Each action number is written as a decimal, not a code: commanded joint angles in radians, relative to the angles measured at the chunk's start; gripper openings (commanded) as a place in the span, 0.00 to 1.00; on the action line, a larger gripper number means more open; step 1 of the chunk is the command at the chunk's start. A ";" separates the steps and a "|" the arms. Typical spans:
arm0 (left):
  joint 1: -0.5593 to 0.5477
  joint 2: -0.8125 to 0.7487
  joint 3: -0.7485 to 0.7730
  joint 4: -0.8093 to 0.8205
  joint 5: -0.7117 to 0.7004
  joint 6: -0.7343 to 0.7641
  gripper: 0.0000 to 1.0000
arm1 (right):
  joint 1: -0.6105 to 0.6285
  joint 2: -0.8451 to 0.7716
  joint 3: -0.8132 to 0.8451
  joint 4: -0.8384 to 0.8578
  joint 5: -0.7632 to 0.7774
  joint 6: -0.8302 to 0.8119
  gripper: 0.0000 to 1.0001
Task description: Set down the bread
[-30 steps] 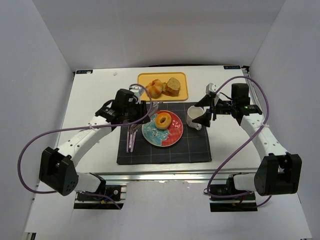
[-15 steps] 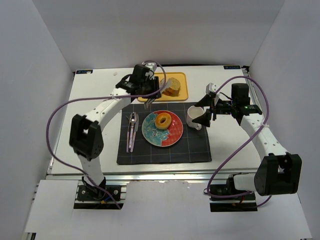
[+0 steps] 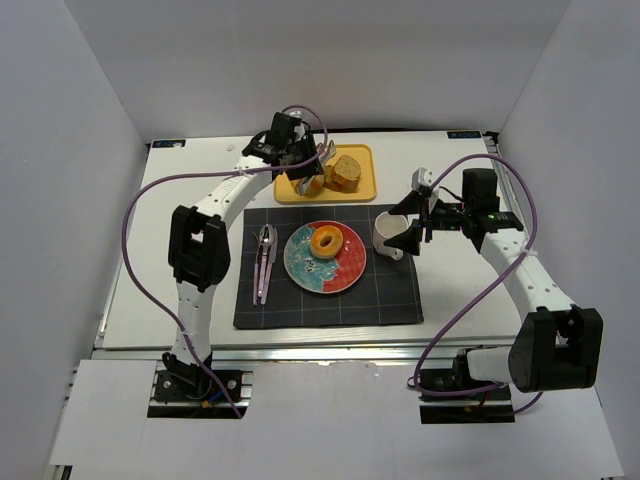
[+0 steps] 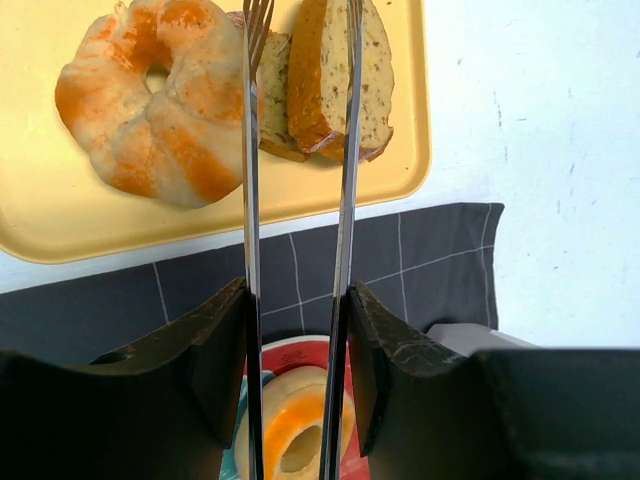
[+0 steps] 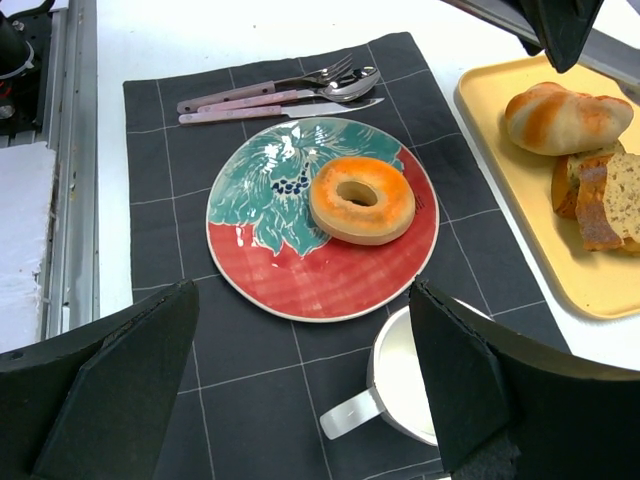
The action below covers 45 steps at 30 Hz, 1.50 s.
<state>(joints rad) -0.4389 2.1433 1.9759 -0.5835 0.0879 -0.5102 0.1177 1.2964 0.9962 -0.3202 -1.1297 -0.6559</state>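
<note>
**A:** What is laid out, biggest first?

**B:** A white table (image 3: 180, 200), and on it a dark checked placemat (image 3: 330, 305). A yellow tray (image 3: 366, 160) sits just past the mat's 12 o'clock edge.

**A:** And on the mat?

**B:** A red-and-teal plate (image 3: 340, 270) is in the middle. A white mug (image 3: 388, 232) stands at its 3 o'clock and the cutlery (image 3: 263, 262) lies at its 9 o'clock. A glazed bagel (image 3: 325, 241) lies on the plate.

**A:** Where is the bread?

**B:** On the tray. There is a glazed twisted roll (image 4: 150, 100) and, against it at its 3 o'clock, slices of seeded bread (image 4: 370, 80).

**A:** The left gripper?

**B:** The left gripper (image 4: 297, 310) is above the tray's 9 o'clock side. Its fingers are clamped on a pair of metal tongs (image 4: 345, 180), one arm along each finger. The arms stand apart. In the wrist view one tip crosses the roll's right side and the other crosses the seeded slice. Whether they touch the bread, I cannot tell.

**A:** The right one?

**B:** The right gripper (image 3: 411, 238) hangs just beside the mug, at its 3 o'clock. Its fingers are spread wide and grip nothing.
</note>
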 commanded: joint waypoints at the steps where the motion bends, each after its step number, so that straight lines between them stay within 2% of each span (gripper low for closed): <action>1: 0.006 -0.020 0.028 0.027 0.058 -0.047 0.52 | -0.006 -0.023 -0.008 0.032 -0.031 0.010 0.89; 8: 0.006 -0.031 -0.029 0.083 0.133 -0.070 0.52 | -0.006 -0.016 -0.011 0.040 -0.038 0.018 0.89; 18: 0.006 -0.029 -0.048 0.036 0.082 -0.028 0.53 | -0.004 -0.020 -0.018 0.041 -0.038 0.019 0.89; 38: 0.005 -0.002 -0.061 0.034 0.130 -0.017 0.54 | -0.006 -0.025 -0.024 0.044 -0.035 0.021 0.89; 45: 0.005 0.007 -0.064 0.024 0.125 -0.008 0.48 | -0.006 -0.025 -0.024 0.046 -0.033 0.022 0.89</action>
<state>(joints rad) -0.4332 2.1551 1.9102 -0.5667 0.1986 -0.5327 0.1177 1.2964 0.9833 -0.3035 -1.1362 -0.6353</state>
